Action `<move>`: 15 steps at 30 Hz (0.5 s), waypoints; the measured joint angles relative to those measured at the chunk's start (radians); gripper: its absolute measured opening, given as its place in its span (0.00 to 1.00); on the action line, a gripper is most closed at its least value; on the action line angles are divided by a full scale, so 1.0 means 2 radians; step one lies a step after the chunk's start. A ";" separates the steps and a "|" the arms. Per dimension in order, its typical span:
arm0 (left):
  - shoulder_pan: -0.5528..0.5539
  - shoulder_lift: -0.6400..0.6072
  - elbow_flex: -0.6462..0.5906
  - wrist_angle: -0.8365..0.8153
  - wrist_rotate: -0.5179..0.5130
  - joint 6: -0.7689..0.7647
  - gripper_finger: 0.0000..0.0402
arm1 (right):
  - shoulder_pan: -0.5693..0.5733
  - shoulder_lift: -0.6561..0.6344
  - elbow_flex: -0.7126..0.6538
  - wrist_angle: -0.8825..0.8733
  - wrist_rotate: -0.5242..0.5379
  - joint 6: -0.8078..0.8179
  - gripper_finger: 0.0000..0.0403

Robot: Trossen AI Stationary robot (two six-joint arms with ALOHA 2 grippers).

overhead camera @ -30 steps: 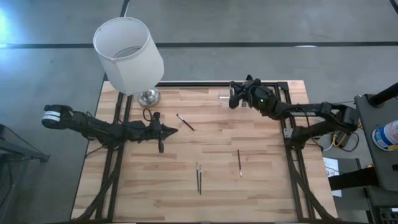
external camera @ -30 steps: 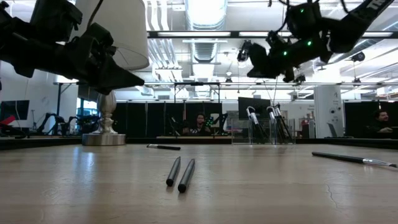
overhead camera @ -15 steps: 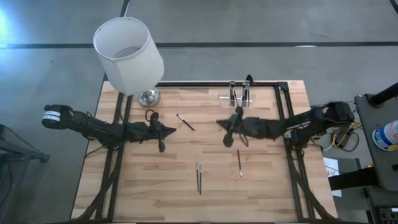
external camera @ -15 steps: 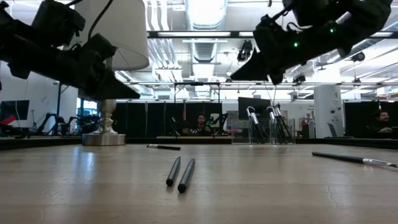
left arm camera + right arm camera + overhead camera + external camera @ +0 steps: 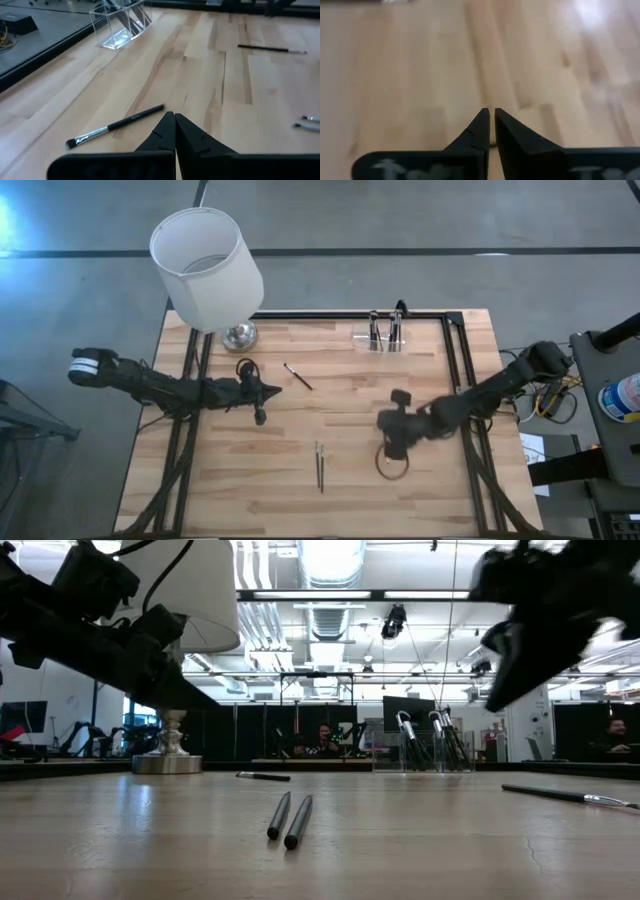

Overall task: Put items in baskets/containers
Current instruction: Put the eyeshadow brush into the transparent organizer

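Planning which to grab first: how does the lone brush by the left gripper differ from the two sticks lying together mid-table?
The brush lies alone and slanted; the pair lie side by side, parallel, running front to back. The brush shows a dark bristled tip in the left wrist view; the pair's near ends look blunt and dark in the low view. Both lie flat on the table, outside the holder.

Right wrist: I see blurred pale wooden plank tabletop (image 5: 420, 65) only.
My right gripper (image 5: 490, 122) with two dark pointed fingers (image 5: 477, 131) nearly together, narrow slit between, above bare boards.
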 joint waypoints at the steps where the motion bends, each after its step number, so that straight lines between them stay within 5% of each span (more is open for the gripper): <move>1: 0.000 0.000 0.000 -0.001 0.000 0.003 0.00 | 0.015 0.004 0.007 -0.018 0.000 0.007 0.08; 6: 0.000 0.011 0.000 0.010 0.000 0.019 0.00 | 0.057 0.035 0.023 -0.069 -0.017 0.011 0.18; 15: 0.000 0.033 0.000 0.016 0.000 0.034 0.00 | 0.058 0.143 0.076 -0.110 -0.061 -0.095 0.34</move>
